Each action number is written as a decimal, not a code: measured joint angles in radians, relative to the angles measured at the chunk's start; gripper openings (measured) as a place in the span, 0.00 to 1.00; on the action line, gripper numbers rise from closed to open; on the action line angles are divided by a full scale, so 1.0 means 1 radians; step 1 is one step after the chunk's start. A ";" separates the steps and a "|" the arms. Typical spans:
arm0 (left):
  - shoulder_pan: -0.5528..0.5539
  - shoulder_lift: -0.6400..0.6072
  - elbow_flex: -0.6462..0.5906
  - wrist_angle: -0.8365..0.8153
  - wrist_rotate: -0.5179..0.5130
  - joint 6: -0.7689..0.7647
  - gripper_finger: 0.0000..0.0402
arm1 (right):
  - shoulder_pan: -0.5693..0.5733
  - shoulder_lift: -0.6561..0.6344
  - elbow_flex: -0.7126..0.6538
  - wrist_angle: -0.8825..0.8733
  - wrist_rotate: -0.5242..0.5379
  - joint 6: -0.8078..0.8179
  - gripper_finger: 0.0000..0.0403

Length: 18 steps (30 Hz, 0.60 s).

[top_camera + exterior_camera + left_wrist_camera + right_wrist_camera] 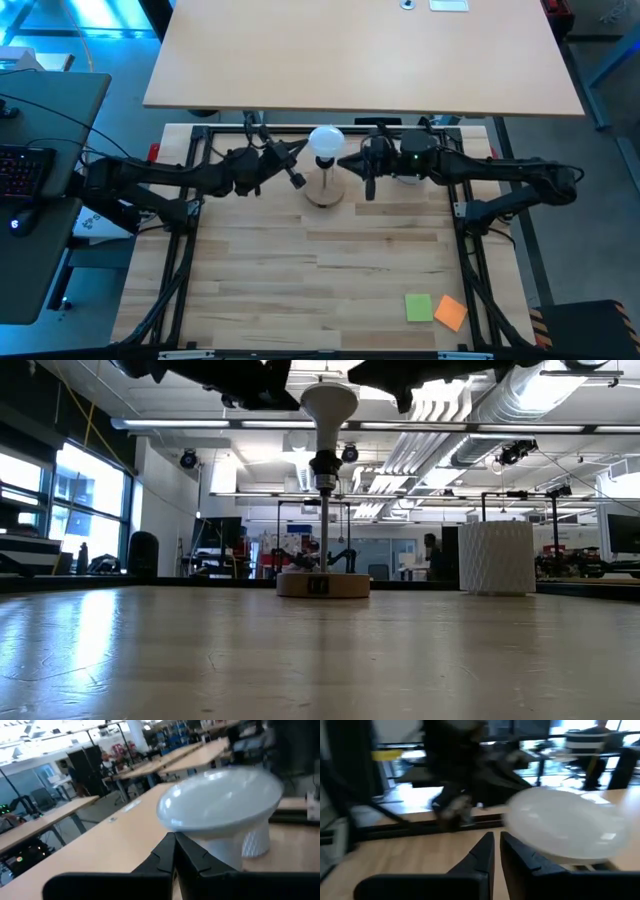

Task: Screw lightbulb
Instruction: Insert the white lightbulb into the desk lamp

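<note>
- The lightbulb [326, 139] already sits on top of the socket [325, 465], at the upper end of the thin post of the round wooden stand [322, 585]. It stands upright, at the far middle of the table [300, 290].
- In the low view the narrow base of the bulb goes down into the dark socket. How deep the thread is turned in, I cannot tell.
- The left gripper [297, 152] is just beside the bulb on its left. Its fingers are pressed together, as the left wrist view shows, and they hold nothing.
- The right gripper [350, 162] is just beside the bulb on the other side. Its fingers are almost together with only a thin gap, and nothing is between them.
- Neither gripper clamps the bulb at this moment, so the bulb stays up by the socket alone.
- My judgement: the placing is done, and the screwing is at least started, perhaps finished.
- What may be left: some last turns to tighten, then taking both arms away.
- A white ribbed cup [497, 557] stands on the table near the stand and has no part here.
</note>
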State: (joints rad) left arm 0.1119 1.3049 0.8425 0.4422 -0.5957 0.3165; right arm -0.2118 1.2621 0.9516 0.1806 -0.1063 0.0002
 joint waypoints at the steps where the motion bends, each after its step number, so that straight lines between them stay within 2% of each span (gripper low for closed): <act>1: 0.012 0.004 0.000 -0.010 0.003 0.000 0.00 | 0.010 0.000 0.000 -0.005 -0.010 0.000 0.06; 7: 0.045 -0.010 0.000 -0.055 -0.060 0.012 0.00 | 0.068 -0.017 0.000 -0.022 0.002 -0.049 0.06; 13: 0.008 -0.038 0.000 -0.090 -0.068 0.018 0.00 | 0.051 -0.063 0.000 -0.111 0.246 -0.053 0.06; 18: -0.029 -0.039 0.000 -0.082 0.041 0.010 0.00 | -0.022 -0.065 0.000 -0.133 0.385 -0.025 0.06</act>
State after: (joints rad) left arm 0.0825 1.2655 0.8421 0.3604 -0.5547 0.3263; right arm -0.2336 1.1970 0.9516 0.0476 0.2791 -0.0246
